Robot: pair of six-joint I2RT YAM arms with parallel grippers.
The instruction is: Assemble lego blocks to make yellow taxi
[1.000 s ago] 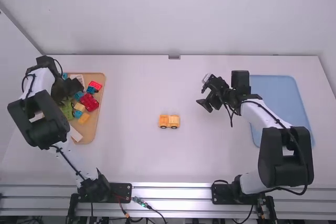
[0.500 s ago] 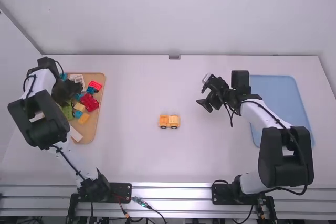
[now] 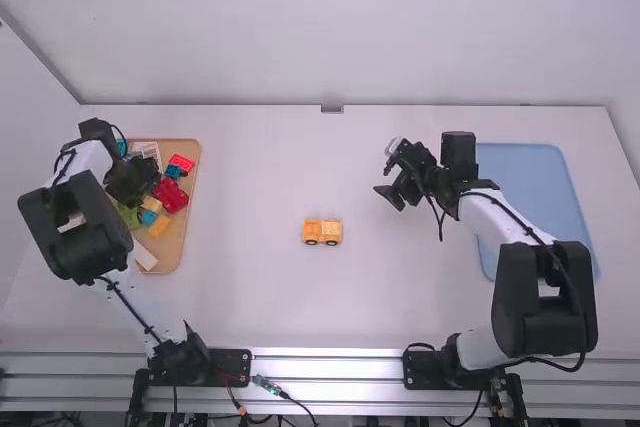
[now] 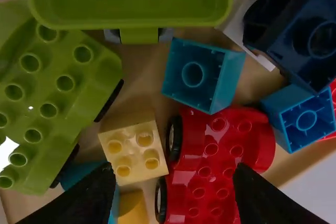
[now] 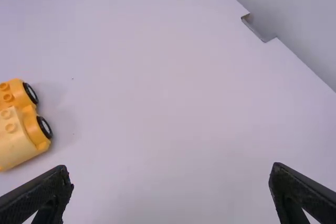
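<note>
Left end effector (image 4: 173, 195) spread over tray (image 3: 182, 237), probably for yellow block (image 4: 135, 148). Right end effector (image 5: 170, 190) released; orange-yellow car (image 3: 322, 232) likely central for two-sided access.

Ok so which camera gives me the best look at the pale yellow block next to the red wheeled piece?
The left wrist view: it shows the pale yellow block close up, with its four top studs, beside the red wheeled piece. The high view shows that block too, but tiny, among other blocks in the tray.
</note>
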